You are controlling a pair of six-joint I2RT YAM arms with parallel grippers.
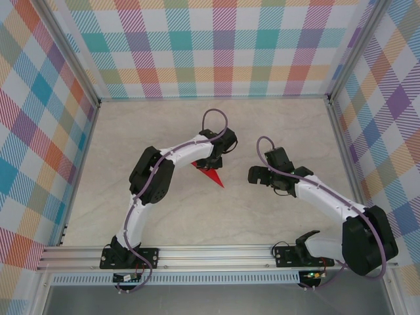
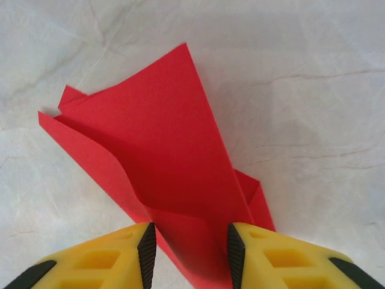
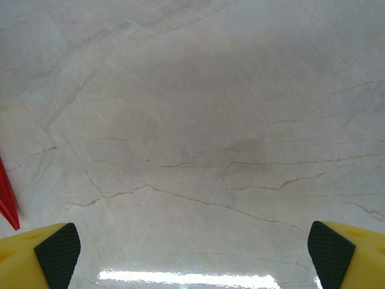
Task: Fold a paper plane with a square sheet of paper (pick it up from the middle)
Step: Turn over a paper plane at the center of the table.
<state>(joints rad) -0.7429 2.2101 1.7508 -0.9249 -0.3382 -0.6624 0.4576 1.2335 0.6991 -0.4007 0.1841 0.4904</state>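
- the left gripper (image 2: 192,248), seen from its wrist camera, has its jaws drawn narrow, with one pad on each side of the red paper (image 2: 168,156). i cannot tell whether the pads truly pinch it.
- the red paper is a partly folded, pointed shape with loose flaps. it lies on the pale marble-look table (image 2: 313,90), about mid-table in the overhead view.
- the right gripper (image 3: 192,250) has its jaws wide and holds nothing. it is low over bare table, near the paper's tip.
- risk: the flaps between the pads stand unevenly, so a squeeze could press a stray crease off the centre line.
- risk: the paper is thin, the table looks smooth, and nothing pins the far end. a push could slide or spin the paper.
- risk: lifting by a hold near one end may let the layers spring open or slip out.
- risk: if the right gripper comes closer, it could snag the tip or bump the left arm.
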